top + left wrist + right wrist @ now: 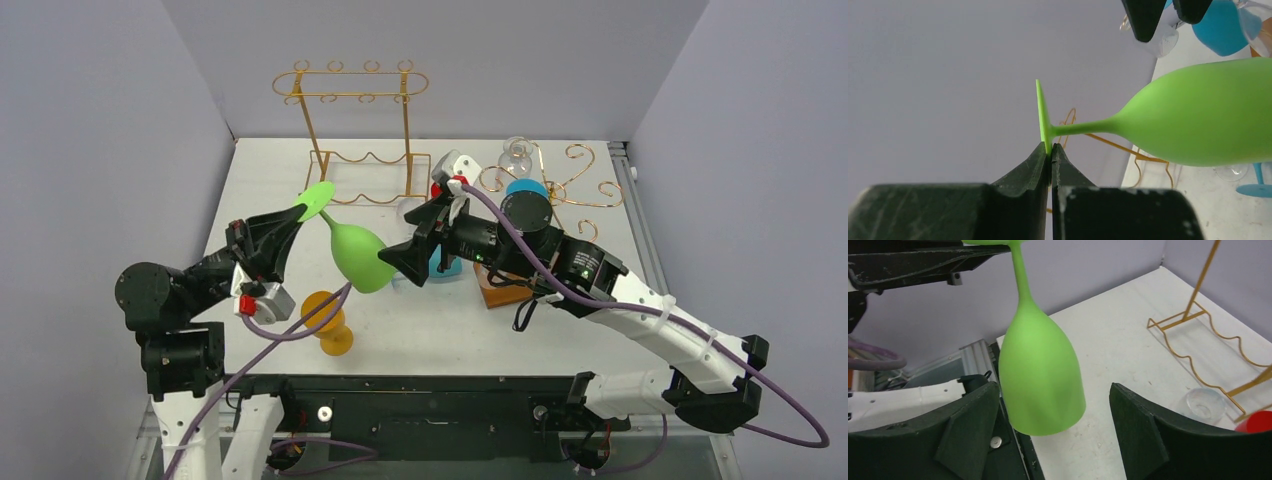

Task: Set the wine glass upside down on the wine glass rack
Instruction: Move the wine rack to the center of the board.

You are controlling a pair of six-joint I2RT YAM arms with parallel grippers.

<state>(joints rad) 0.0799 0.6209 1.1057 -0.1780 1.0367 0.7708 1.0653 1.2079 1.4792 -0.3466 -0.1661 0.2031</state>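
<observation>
The green wine glass [358, 258] is held in the air above the white table [450, 335], in front of the gold wire rack [308, 150] and apart from it. It is turned over and tilted, with the foot uppermost and the bowl hanging down towards the right.

The left gripper [1050, 150] is clenched on the thin rim of the foot. In the left wrist view the disc is seen edge-on, pinched between the two fingertips, and the stem and bowl reach away from them to the right.

The right gripper [392, 262] is spread wide, and the bowl is framed between its two fingers. A clear gap is seen between the bowl and the finger on the right of the right wrist view. On the other side the bowl overlaps the finger, so contact there cannot be judged. Nothing is gripped by this gripper.

An orange glass [328, 320] is seen on the table just below the green bowl in the top view. A blue glass [527, 190] and a clear glass [516, 155] are seen beyond the right arm.
</observation>
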